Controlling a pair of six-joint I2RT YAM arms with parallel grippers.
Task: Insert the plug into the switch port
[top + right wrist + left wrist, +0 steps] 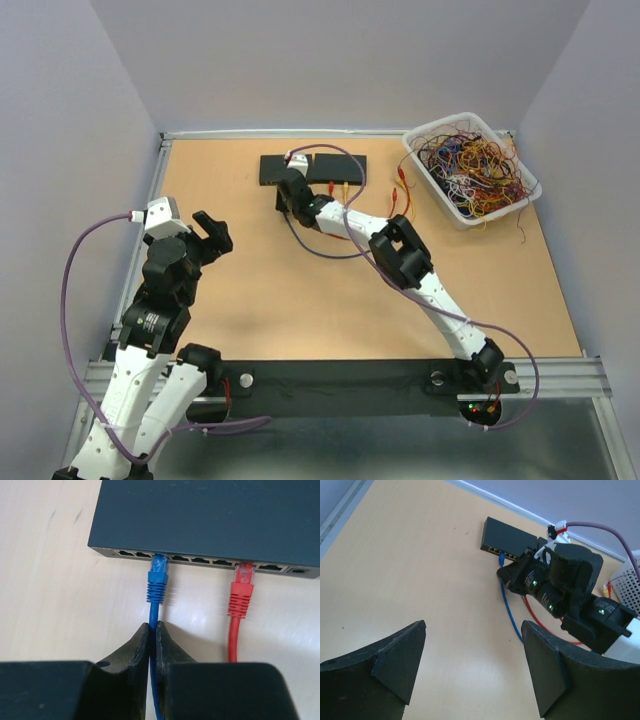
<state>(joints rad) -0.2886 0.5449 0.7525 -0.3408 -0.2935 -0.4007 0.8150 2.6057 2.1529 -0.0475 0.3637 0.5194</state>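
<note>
The right end effector (154,628) pinches the blue cable (154,611) behind the plug (157,580) at the switch (210,515) port. The left end effector (472,626) stands open.

Bright, even light; soft shadows.

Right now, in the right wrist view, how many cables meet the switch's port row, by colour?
blue cable: 1
red cable: 1
Total: 2 cables at the switch
</note>
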